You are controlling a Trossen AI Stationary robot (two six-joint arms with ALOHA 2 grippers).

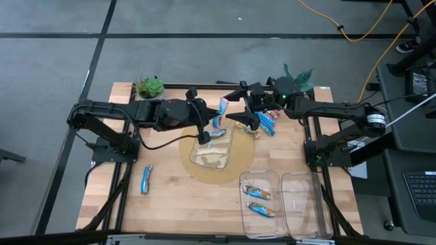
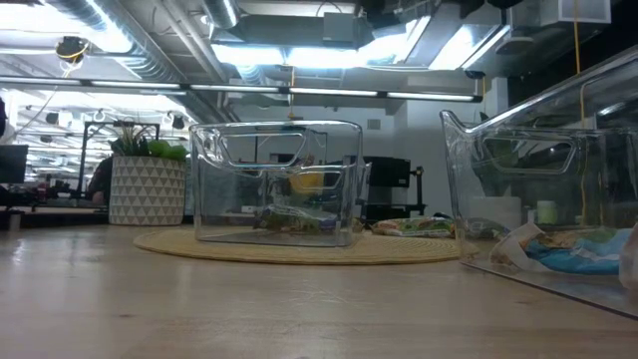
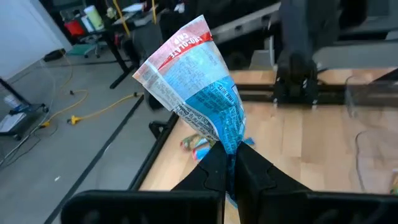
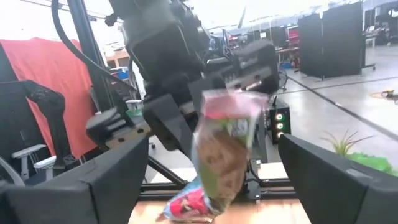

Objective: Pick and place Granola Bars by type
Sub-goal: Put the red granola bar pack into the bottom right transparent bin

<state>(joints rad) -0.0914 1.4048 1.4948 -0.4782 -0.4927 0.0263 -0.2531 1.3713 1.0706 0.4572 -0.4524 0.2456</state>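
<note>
left gripper (image 3: 231, 163) pinched tight on one end of a blue-and-white granola bar (image 3: 200, 93), held up above the far side of the table (image 1: 177, 204), over the round mat (image 1: 218, 175). right gripper (image 1: 251, 117) spread wide, just beside that bar, holding nothing. more bars (image 1: 267, 122) lie near it; one blue bar (image 1: 146, 179) sits well apart on the left; two bars (image 1: 257, 192) in a clear bin (image 1: 276, 178).

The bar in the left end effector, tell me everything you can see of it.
The bar is a foil wrapper, blue and silver with a red band and fine print. The shut left end effector pinches one crimped end, so the bar stands up from the fingers, tilted. It hangs in the air over the table's far side, facing the open right end effector.
</note>
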